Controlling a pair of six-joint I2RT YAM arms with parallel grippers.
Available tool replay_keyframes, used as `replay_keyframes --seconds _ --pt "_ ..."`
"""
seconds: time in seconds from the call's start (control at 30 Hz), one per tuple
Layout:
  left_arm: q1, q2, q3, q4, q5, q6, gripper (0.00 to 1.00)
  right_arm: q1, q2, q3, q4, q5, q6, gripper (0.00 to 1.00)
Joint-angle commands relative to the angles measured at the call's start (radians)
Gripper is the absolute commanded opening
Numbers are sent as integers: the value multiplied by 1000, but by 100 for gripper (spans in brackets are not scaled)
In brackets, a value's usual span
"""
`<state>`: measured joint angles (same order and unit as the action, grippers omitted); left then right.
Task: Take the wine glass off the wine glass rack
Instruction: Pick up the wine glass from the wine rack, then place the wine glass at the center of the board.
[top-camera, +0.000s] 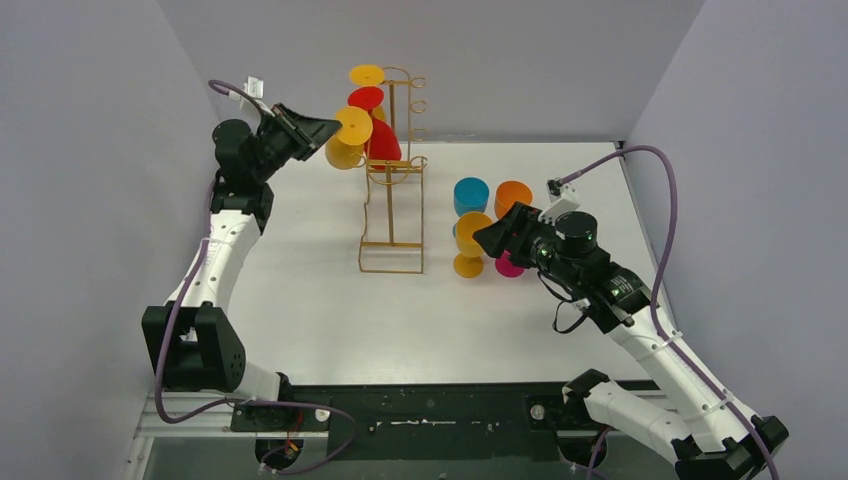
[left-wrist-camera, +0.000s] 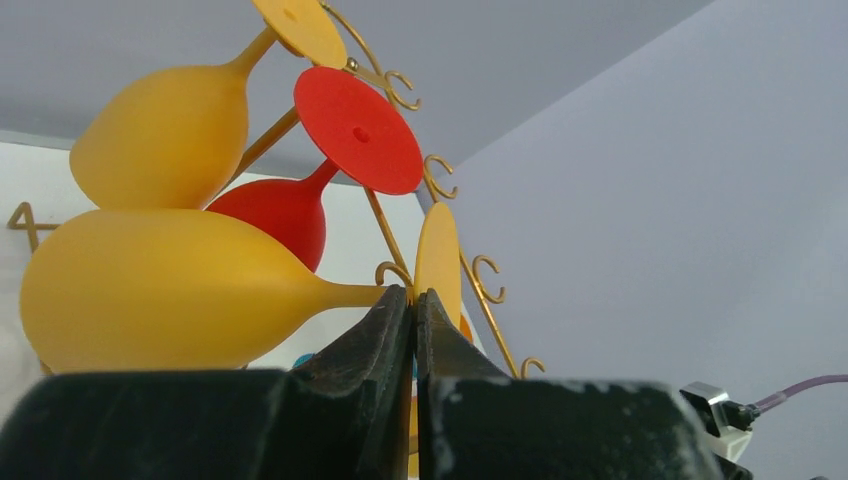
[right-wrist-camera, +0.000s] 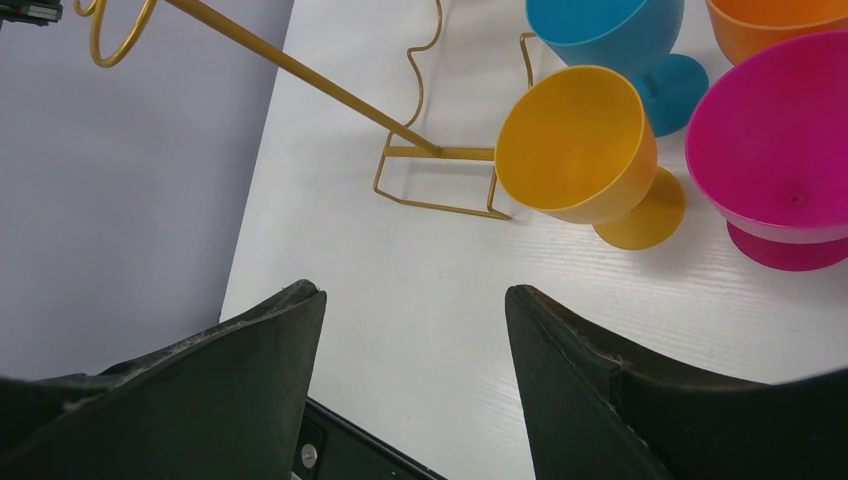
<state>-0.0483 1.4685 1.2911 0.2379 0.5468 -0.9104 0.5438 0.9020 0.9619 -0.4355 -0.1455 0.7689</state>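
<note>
The gold wire wine glass rack (top-camera: 392, 200) stands at the back middle of the table, with three glasses hanging on its left side. The lowest is a yellow wine glass (left-wrist-camera: 170, 290), hanging upside down with its foot (top-camera: 353, 125) up. My left gripper (left-wrist-camera: 413, 292) is shut on the edge of that foot. A red glass (left-wrist-camera: 357, 130) and another yellow glass (left-wrist-camera: 165, 135) hang above. My right gripper (right-wrist-camera: 415, 295) hovers open over the table, right of the rack's base (right-wrist-camera: 440, 205), holding nothing.
Several glasses stand on the table right of the rack: blue (top-camera: 471, 195), orange (top-camera: 513, 198), yellow (top-camera: 470, 245) and pink (top-camera: 508, 265), close under my right gripper (top-camera: 490, 238). Grey walls close in the left, back and right.
</note>
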Motion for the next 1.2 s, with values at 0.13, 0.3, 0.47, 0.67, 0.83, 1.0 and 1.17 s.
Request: replay_keyframes --seconds 0.13,0.3,0.47,0.67,0.83,1.0,1.17 --pt "40 -37 -44 294 74 -200 0 -4 -15 -8 29 14 0 68" --pt "90 -72 -61 256 69 -168 0 -4 -15 -7 40 17 -4 69" --pt "128 -108 -80 206 82 -136 0 -4 -3 -3 50 10 -5 70" --pt "152 -133 -88 191 120 -120 0 -4 8 -5 55 -6 6 70" --pt "165 -184 -92 99 113 -20 0 -5 0 -14 90 -33 6 70" --pt "196 -244 -106 21 177 63 0 -5 -43 -61 219 -86 8 73" --pt "197 -355 -128 -248 203 319 0 -4 -97 -121 364 -141 27 73"
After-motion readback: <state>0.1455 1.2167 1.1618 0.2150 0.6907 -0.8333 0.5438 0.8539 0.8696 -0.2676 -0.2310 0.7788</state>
